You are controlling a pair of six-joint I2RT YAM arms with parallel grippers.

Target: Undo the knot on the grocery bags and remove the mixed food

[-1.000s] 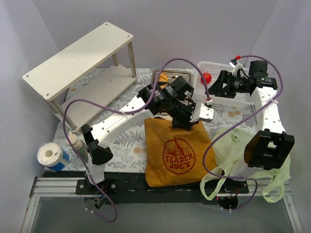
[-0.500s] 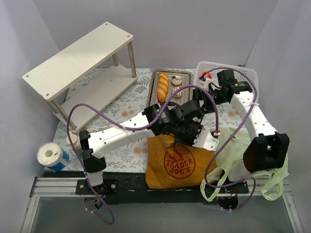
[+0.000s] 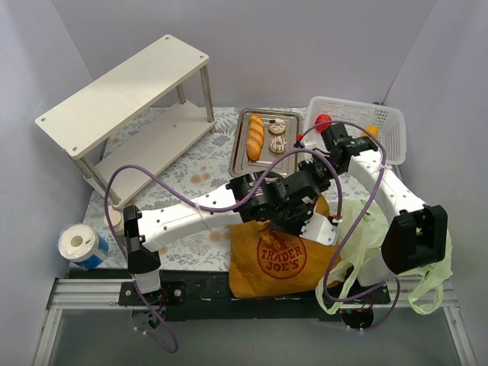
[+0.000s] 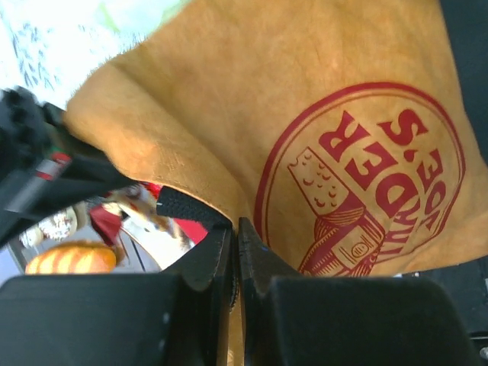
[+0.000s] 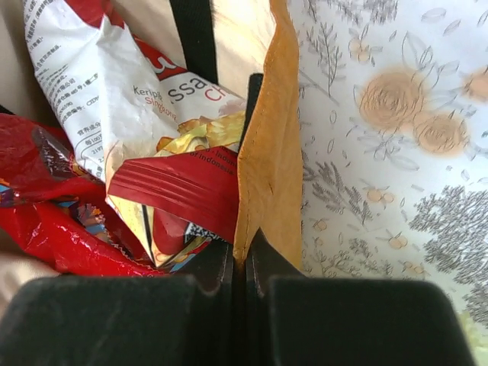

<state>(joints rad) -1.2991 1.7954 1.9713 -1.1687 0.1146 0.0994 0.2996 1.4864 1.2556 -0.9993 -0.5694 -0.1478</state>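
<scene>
Floral tablecloth [image 3: 191, 171] bears creased mustard tote [image 3: 248, 268].

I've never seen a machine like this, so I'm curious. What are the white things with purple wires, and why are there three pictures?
Those are two robot arms fixed at the near edge of the table. Each ends in a gripper, two pinching fingers. The wide picture looks down from above; the other two come from a small camera on each wrist. On the table lie a mustard tote bag, a pale green plastic bag, a tray with a baguette and donuts, and a white basket with an apple and an orange. The left gripper and the right gripper each pinch the tote bag's edge. Inside are shiny snack packets.
</scene>
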